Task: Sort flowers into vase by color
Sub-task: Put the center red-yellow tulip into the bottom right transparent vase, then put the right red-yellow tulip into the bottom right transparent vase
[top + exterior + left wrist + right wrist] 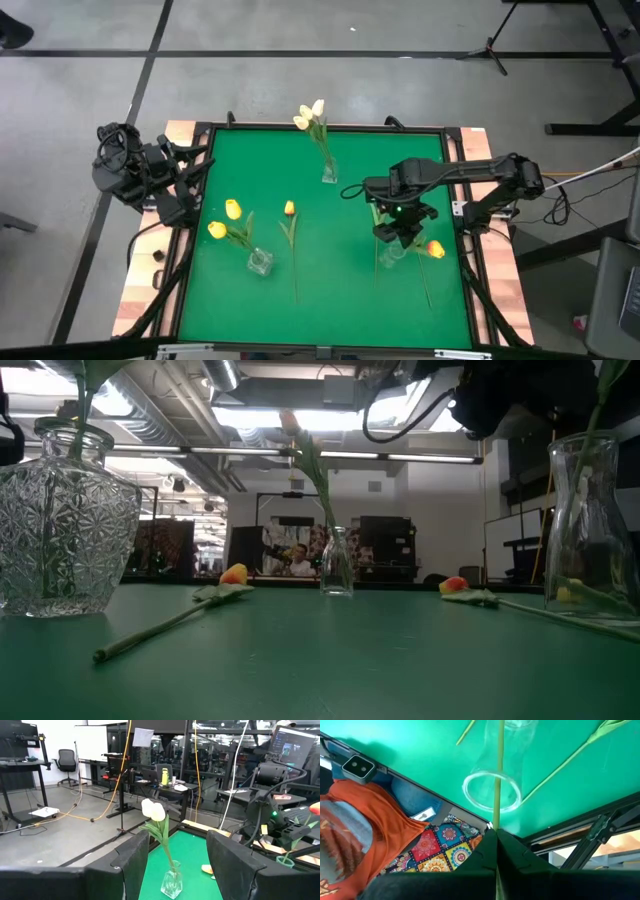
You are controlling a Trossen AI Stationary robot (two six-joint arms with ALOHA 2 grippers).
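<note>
Pinched between my right gripper (496, 851) fingers is a thin green stem (498, 780), and the jaws are shut tight on it, holding it upright over the round mouth of a clear glass vase (491, 792) on the green table (330, 290). From above, that gripper (398, 228) hangs over the table's right side with the vase under it, and another tulip (434, 249) lies flat just beside it, its stem running toward the near edge. My left gripper (175, 865) waits off the table's left edge with its fingers spread apart and nothing between them; past them I see the white tulips (153, 810) standing in a small vase (171, 884) at the far middle of the table. On the left side two yellow tulips (226, 220) lean out of a cut-glass vase (260, 263), and one more yellow tulip (289, 209) lies flat on the table just to their right, near them and apart from the vase. A person shows in the room behind the table.
</note>
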